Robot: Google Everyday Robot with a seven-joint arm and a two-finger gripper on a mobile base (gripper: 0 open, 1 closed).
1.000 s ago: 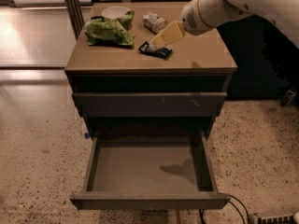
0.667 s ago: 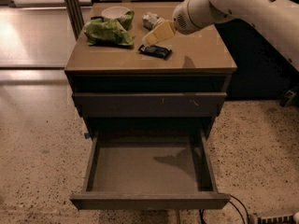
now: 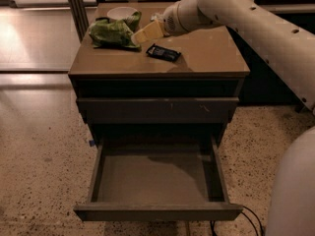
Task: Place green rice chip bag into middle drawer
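Since the last frame, my pincer (image 3: 142, 34) has swung left across the brown flat-topped desk (image 3: 211, 58), off the small black wrapped bar (image 3: 164, 52).

Soft, wrinkled bright-green rice chip bag (image 3: 112, 32): lies near the back-left corner, just beside the round white bowl (image 3: 121, 12), not lifted.

Pincer: at the bag's right side. Open or closed, cannot tell.

Wide grey-brown middle drawer (image 3: 157, 213): pulled out below the front edge, tray bare.

Judgement: the reach is nearly done. Grasp, carry and release remain.
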